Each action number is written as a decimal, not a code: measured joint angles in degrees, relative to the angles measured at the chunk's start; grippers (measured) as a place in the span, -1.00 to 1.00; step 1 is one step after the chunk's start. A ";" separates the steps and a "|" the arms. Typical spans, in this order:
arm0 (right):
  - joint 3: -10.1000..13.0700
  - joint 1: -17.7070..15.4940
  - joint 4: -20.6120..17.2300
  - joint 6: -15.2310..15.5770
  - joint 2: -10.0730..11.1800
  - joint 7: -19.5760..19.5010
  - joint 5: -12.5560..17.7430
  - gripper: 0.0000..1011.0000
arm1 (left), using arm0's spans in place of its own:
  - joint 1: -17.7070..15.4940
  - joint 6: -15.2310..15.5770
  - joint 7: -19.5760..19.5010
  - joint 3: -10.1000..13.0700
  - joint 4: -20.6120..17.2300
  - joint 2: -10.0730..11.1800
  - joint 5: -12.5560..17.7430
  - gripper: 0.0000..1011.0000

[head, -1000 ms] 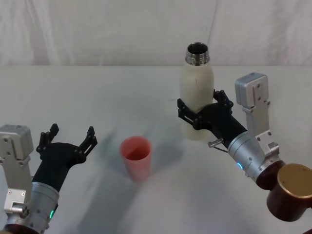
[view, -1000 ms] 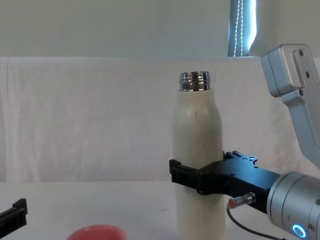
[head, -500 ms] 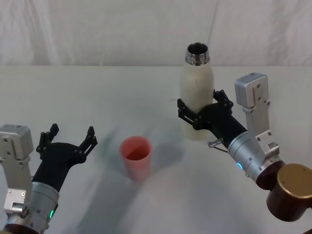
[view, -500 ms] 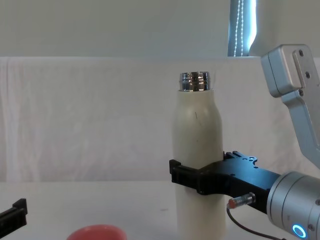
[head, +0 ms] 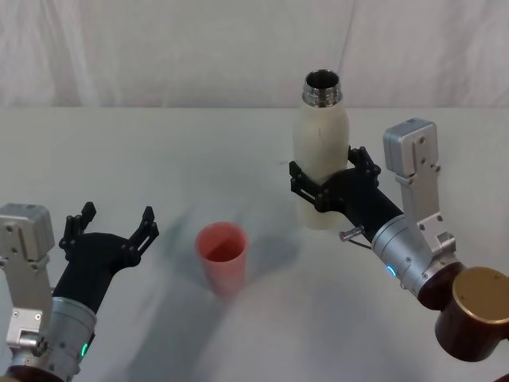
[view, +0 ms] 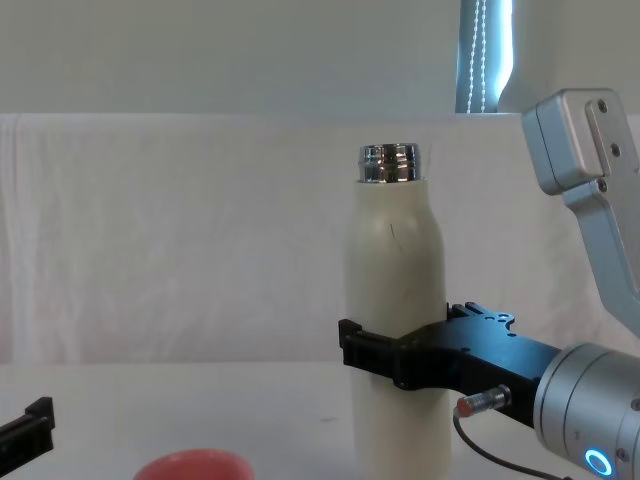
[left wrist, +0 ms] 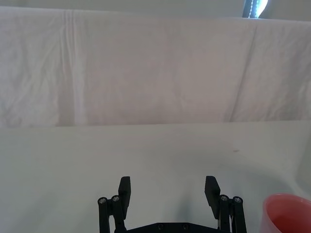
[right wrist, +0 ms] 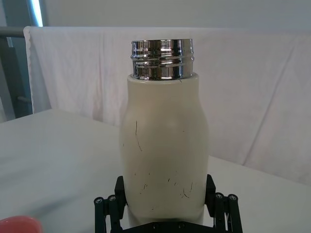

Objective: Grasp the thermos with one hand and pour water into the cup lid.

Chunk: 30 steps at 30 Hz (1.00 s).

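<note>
The cream-white thermos stands upright on the table at the right, its open chrome neck on top. My right gripper is shut on its lower body, one black finger on each side; the right wrist view shows the thermos held between both fingers. In the chest view the thermos is vertical. The pinkish-red cup lid stands open-side up on the table, to the left of the thermos and nearer to me. My left gripper rests open at the front left, with the cup lid beside it.
The table top is smooth and white, and a white curtain hangs behind its far edge. The right arm's grey wrist box and brown joint fill the front right. Open table lies between the cup lid and the thermos.
</note>
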 joint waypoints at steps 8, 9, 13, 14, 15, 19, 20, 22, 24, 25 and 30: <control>0.00 0.00 0.00 0.00 0.00 0.00 0.00 0.89 | 0.00 0.00 0.00 0.00 0.00 0.00 0.00 0.98; 0.00 0.00 0.00 0.00 0.00 0.00 0.00 0.89 | 0.00 0.00 0.00 0.00 0.00 0.00 0.00 0.98; 0.00 0.00 0.00 0.00 0.00 0.00 0.00 0.89 | 0.00 0.00 0.00 0.00 0.00 0.00 0.00 0.98; 0.00 0.00 0.00 0.00 0.00 0.00 0.00 0.89 | 0.00 0.00 0.00 0.00 0.00 0.00 0.00 0.98; 0.00 0.00 0.00 0.00 0.00 0.00 0.00 0.89 | 0.00 0.00 0.00 0.00 0.00 0.00 0.00 0.98; 0.00 0.00 0.00 0.00 0.00 0.00 0.00 0.89 | 0.00 0.00 0.00 0.00 0.00 0.00 0.00 0.98; 0.00 0.00 0.00 0.00 0.00 0.00 0.00 0.89 | 0.00 0.00 0.00 0.00 0.00 0.00 0.00 0.98; 0.00 0.00 0.00 0.00 0.00 0.00 0.00 0.89 | 0.00 0.00 0.00 0.00 0.00 0.00 0.00 0.98; 0.00 0.00 0.00 0.00 0.00 0.00 0.00 0.89 | 0.00 0.00 0.00 0.00 0.00 0.00 0.00 0.98; 0.00 0.00 0.00 0.00 0.00 0.00 0.00 0.89 | 0.00 0.00 0.00 0.00 0.00 0.00 0.00 0.98; 0.00 0.00 0.00 0.00 0.00 0.00 0.00 0.89 | 0.00 0.00 0.00 0.00 0.00 0.00 0.00 0.98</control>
